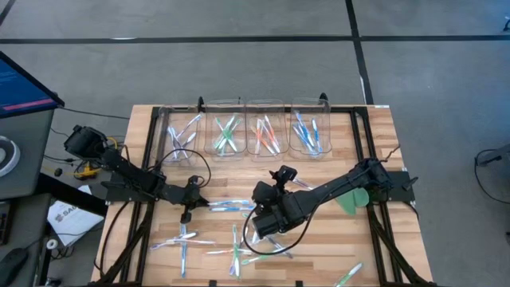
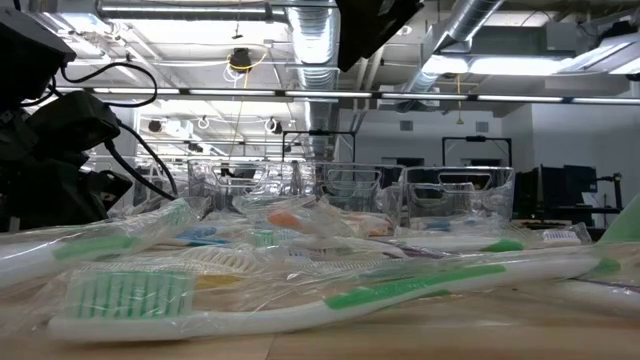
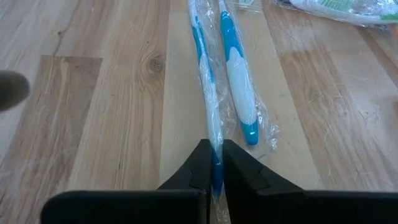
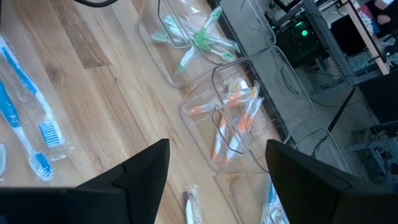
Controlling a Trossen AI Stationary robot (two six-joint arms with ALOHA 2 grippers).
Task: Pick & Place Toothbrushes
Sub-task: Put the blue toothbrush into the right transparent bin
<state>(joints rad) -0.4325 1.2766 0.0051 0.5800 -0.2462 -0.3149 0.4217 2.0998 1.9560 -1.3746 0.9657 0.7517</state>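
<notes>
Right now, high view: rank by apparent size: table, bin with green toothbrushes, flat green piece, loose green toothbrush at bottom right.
1. table
2. bin with green toothbrushes
3. flat green piece and loose green toothbrush: too close to call.

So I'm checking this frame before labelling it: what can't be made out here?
- Left end effector: shut on the blue wrapped toothbrush; the head end of the brush is cut off by the left wrist view's edge.
- Right end effector: open and empty; its fingertips are visible in the right wrist view.
- Four clear plastic bins: brush counts too small in the high view.
- Low view: a green wrapped toothbrush blocks the table behind.
</notes>
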